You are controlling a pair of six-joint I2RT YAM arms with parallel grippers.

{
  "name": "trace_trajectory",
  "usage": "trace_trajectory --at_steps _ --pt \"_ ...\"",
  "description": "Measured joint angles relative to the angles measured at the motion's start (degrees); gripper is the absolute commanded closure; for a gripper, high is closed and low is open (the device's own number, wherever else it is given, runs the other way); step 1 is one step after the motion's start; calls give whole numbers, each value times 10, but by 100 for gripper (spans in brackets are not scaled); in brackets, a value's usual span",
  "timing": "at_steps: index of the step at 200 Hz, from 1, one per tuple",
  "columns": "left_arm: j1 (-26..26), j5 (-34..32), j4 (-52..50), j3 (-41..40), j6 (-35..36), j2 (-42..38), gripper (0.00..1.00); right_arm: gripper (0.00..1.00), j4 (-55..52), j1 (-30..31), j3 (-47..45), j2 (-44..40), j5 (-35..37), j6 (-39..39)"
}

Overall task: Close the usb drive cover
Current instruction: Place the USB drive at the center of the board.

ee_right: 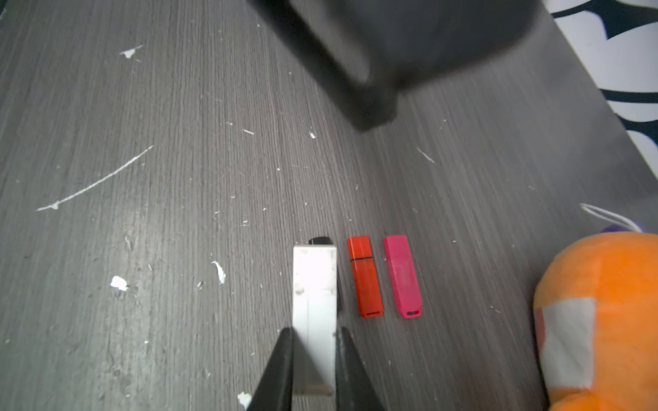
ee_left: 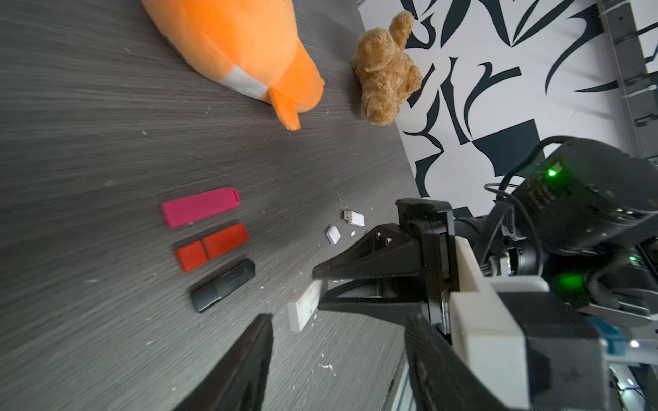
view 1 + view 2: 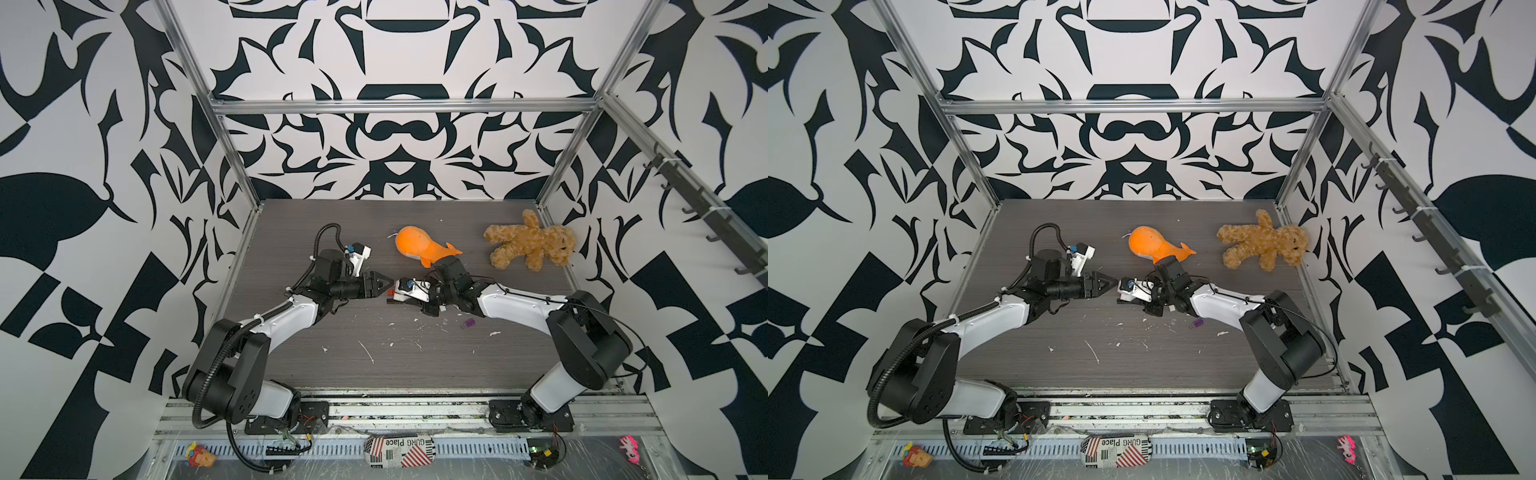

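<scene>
The right gripper (image 1: 315, 332) was clamped on the white drive (image 1: 315, 277). Its fingers pinched the two long edges near one end, so most of the stick jutted free beyond the tips. A seam crossed the stick partway along, and past it the free end was a plain white block with square corners. The left gripper (image 2: 338, 320) stood wide apart with nothing between its fingers, facing that free end. In both top views the two grippers met nearly tip to tip over the middle of the table (image 3: 374, 374), with only a slim gap between them.

From the right wrist, the held drive overlapped the black drive (image 2: 223, 284), leaving little more than its rounded end in sight. From the left wrist the two showed apart. Whether the white one touched the wood could not be told.

The black drive lay in a row with the red drive (image 2: 212, 246) and the pink drive (image 2: 200, 207), long sides parallel, with narrow strips of table between them. Near the right gripper lay a small drive (image 2: 354, 217) with its metal plug bare. A small cap (image 2: 333, 235) lay just beside it, not touching.

The whale (image 3: 415, 247) lay behind the grippers, its tail close to the right wrist. The bear (image 3: 528, 245) filled the back right corner by the frame post. A purple drive (image 3: 469, 323) lay beside the right forearm. Between the arms, the front half of the table held only white scraps, open right up to its front edge.
</scene>
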Motion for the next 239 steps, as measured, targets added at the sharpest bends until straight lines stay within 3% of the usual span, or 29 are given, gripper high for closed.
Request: trace_trajectory --at_steps 66,194,239 --pt "63 -58 -103 2 63 -80 38 92 -78 48 69 77 26 -24" --pt "65 -68 -140 8 91 -80 41 89 -146 57 120 129 77 -35" --pt "65 -65 -140 8 90 -77 42 78 -153 58 130 131 80 -35"
